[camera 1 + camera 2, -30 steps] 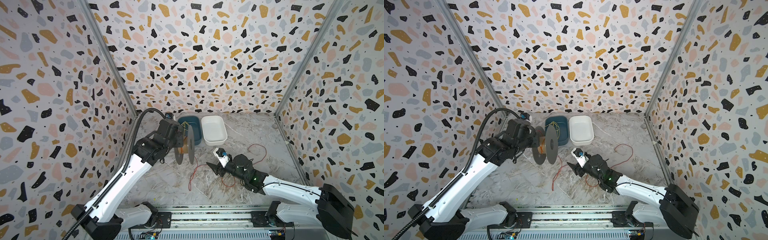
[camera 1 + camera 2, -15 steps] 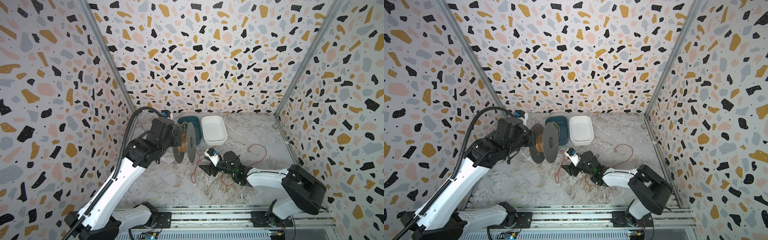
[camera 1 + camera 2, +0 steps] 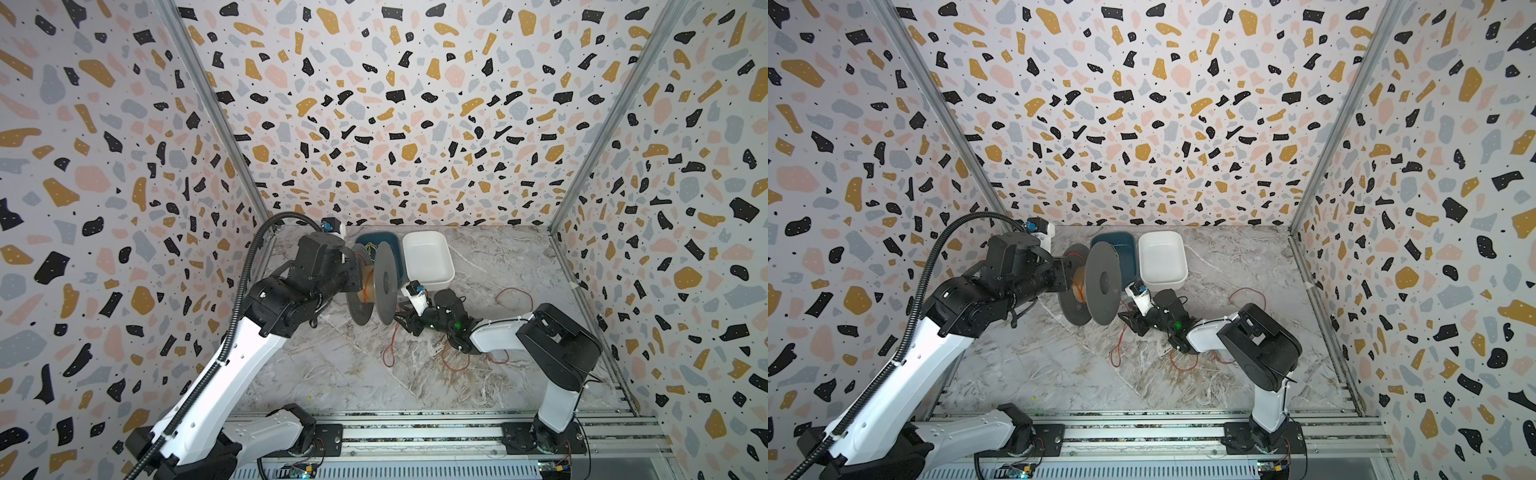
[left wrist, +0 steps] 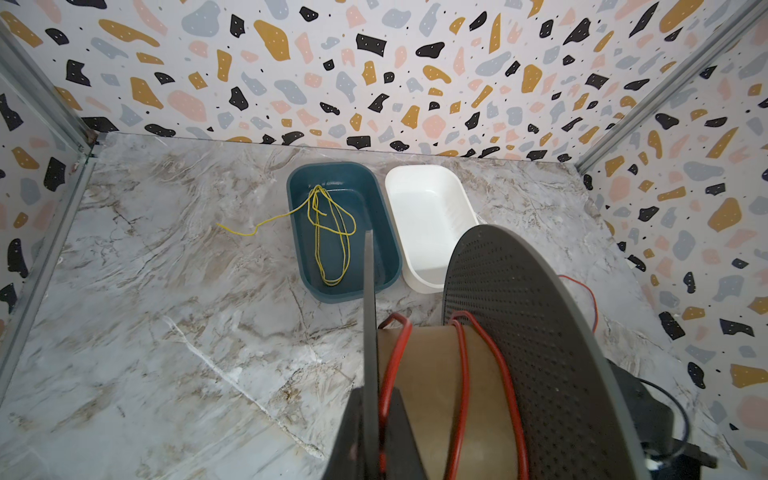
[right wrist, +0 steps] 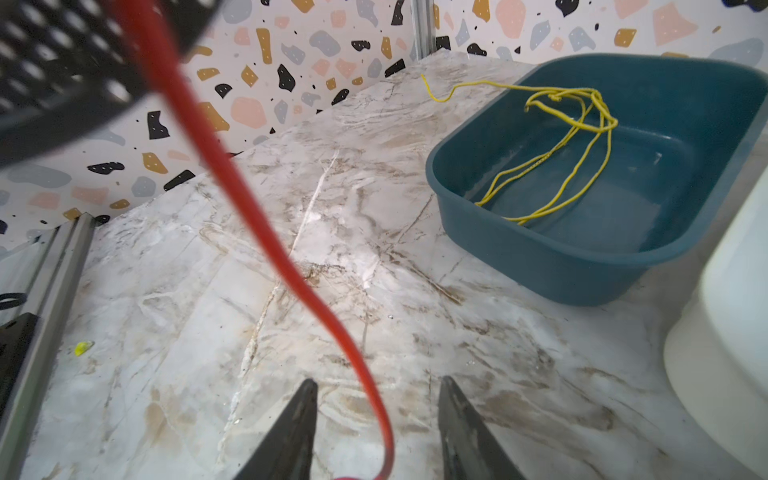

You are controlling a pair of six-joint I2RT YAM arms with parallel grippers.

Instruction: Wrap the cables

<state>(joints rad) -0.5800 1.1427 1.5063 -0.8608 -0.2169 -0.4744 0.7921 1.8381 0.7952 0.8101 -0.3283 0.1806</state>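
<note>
Grey marbled tabletop (image 3: pixel 340 374), terrazzo-patterned walls (image 3: pixel 374 124). The left gripper (image 4: pixel 372 415) clamps the spool (image 4: pixel 519 332) by one flange. The red cable (image 5: pixel 270 232) runs from the spool down between the parted fingers of the right gripper (image 5: pixel 378 380), its slack looping behind that gripper.

Close-up cable (image 5: pixel 266 237) and spool (image 5: pixel 62 62) are blurred, cropped.

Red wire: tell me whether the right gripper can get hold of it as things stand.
Probably yes. In the right wrist view the red wire runs down from the spool and passes between the open fingers of the right gripper, with nothing in between; closing should catch it.
</note>
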